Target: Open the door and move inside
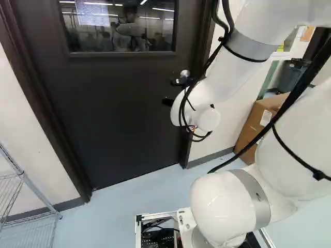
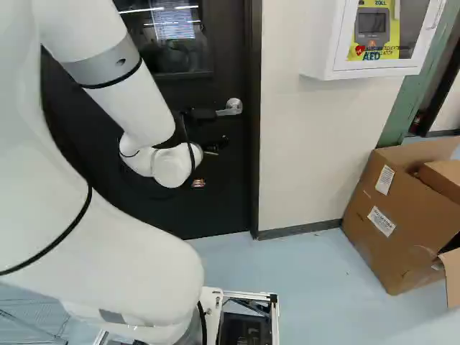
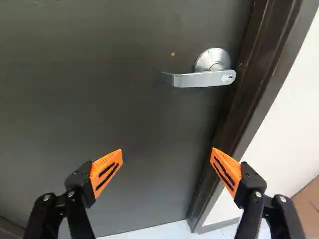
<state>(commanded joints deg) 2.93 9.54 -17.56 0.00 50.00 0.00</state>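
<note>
The jaws stand wide open before the shut door [image 3: 109,99]. Ahead of the orange pads [image 3: 105,172] and apart from them, the silver lever handle [image 3: 194,79] sits near the dark frame [image 3: 256,84]. In the right base view, a white wall cabinet [image 2: 325,43] hangs beyond the frame, above a cardboard box [image 2: 381,230].

Site type: indoor workplace, lab or workshop class; exact use cannot be determined. Indicators, referenced to the door [image 1: 116,119]: dark, windowed, fitted with a keyed lever handle [image 3: 199,79]. Strip lights [image 1: 96,4] show in its glass. Right of the door: white wall cabinet [image 2: 321,54] containing an emergency device [image 2: 374,27]; below the cabinet, an open cardboard box [image 2: 388,230]. Left of the door: wire rack [image 1: 37,194]. Before the door: plain pale-blue floor [image 2: 309,280].
</note>
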